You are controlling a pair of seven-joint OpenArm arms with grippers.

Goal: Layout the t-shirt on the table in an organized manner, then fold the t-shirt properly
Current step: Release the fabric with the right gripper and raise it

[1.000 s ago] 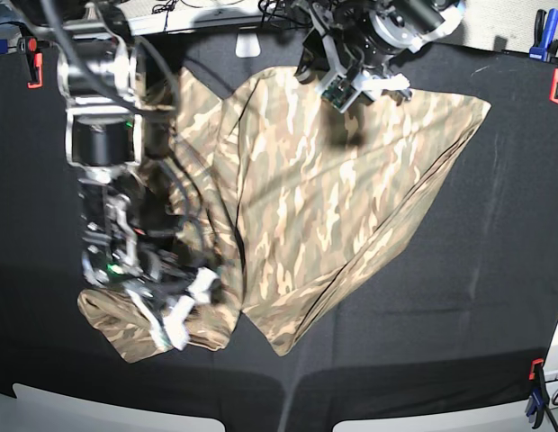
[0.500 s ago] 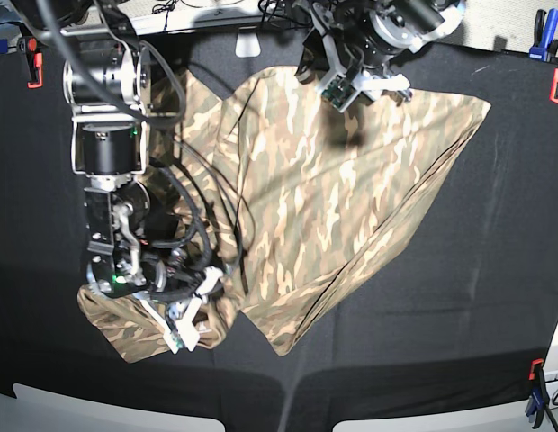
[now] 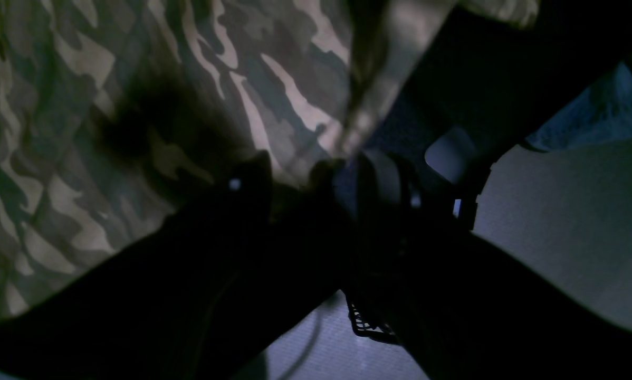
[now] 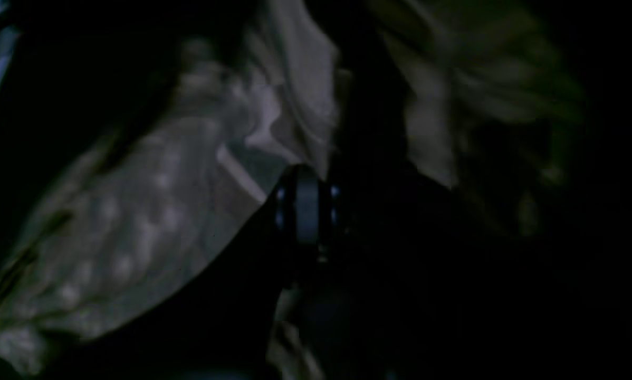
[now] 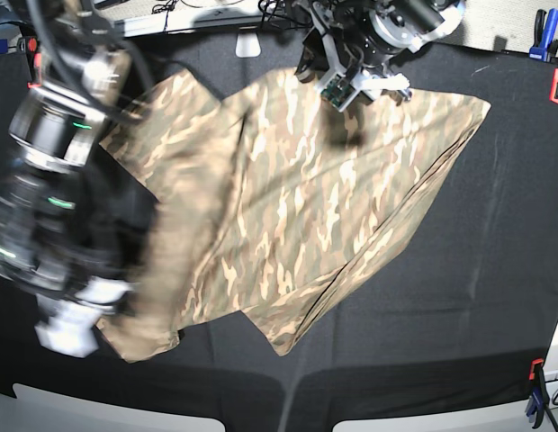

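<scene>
The camouflage t-shirt [image 5: 324, 207] lies spread and wrinkled on the black table [image 5: 495, 270]. Its left part is drawn out into a wide flap, and its lower left corner is bunched. My right gripper [image 5: 78, 322], blurred by motion at the lower left, is shut on a raised fold of the shirt's left part. In the right wrist view, pale cloth [image 4: 136, 221] crowds around the dark gripper [image 4: 306, 182]. My left gripper [image 5: 347, 94] hangs over the shirt's top edge, its jaws apart. The left wrist view shows the shirt's edge [image 3: 347, 116] running under the left gripper [image 3: 316, 169].
Orange and blue clamps [image 5: 556, 83] hold the black cloth at the right edge, and another clamp [image 5: 535, 387] sits at the lower right. A small white object [image 5: 247, 43] lies at the back edge. The pale front rim [image 5: 153, 412] of the table shows below.
My right gripper has shut on the shirt's lower left part and swung left, pulling the folded left side out into a wide flap. The left arm has not moved.
</scene>
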